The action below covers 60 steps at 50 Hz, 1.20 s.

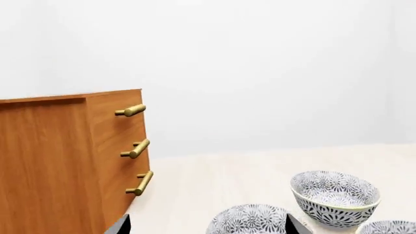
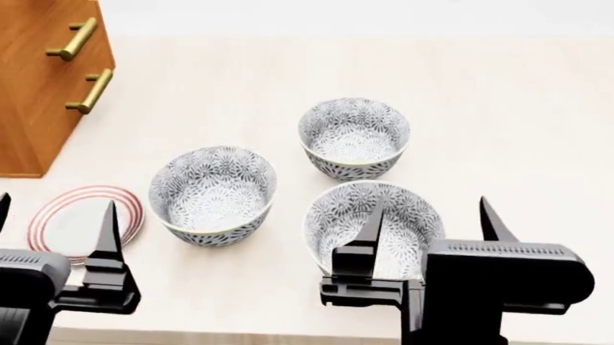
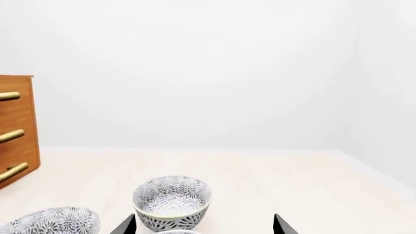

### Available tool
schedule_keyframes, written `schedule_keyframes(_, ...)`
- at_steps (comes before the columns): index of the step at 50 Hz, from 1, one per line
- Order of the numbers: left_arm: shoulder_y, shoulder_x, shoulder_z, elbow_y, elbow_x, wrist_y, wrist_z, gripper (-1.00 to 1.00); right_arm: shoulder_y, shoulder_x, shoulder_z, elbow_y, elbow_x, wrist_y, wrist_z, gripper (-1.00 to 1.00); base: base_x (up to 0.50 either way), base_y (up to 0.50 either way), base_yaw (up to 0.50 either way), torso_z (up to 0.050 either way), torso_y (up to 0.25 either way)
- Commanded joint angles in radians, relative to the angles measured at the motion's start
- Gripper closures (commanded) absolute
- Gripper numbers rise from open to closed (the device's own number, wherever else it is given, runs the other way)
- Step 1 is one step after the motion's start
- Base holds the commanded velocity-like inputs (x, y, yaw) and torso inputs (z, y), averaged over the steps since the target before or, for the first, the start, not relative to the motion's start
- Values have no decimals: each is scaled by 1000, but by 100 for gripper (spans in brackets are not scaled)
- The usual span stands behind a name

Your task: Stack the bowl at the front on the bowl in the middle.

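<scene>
Front bowl (image 2: 374, 228): it is seen on the table (image 2: 499, 129), under and partly between the jaws of the right gripper (image 2: 432, 226). It is not touched or held.
Middle bowl (image 2: 213, 194): it is found between the two grippers, just beside the front bowl but apart from it.
Far bowl (image 2: 354, 136): it is set past the right jaws, near the other two bowls.
Right gripper: its jaws are spread wide apart, and nothing is held.
Left gripper (image 2: 53, 230): its jaws are spread wide apart too, and nothing is held.
Plate (image 2: 67, 223): a flat plate with red rings is seen under the left jaws.
Drawers (image 2: 43, 79): a wooden chest with gold handles is placed far ahead of the left jaws.
Bowls: all three are stood upright, and none is stacked.
</scene>
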Motion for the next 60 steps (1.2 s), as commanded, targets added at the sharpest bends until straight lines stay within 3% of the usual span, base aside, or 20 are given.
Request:
schedule_keyframes(1,-11,-16,4,17,-11,-22,-15,-100,14,11,-26,-12,2,24,44,-100,0,500,0,0,0)
schedule_keyframes(13,-7,-29,9,8,-29,-14,-33,-100,14,21,-33,4,28,10,58,-100,0,500,0,0,0)
schedule_keyframes(32,-11,-46,16,-12,-55,-4,-52,-100,13,45,-56,12,62,-10,74,-100,5,0,0,0,0)
schedule_keyframes(60,-26,-73,19,-64,-90,28,-68,-100,41,57,-71,47,87,-14,114,-100,500,0,0,0,0)
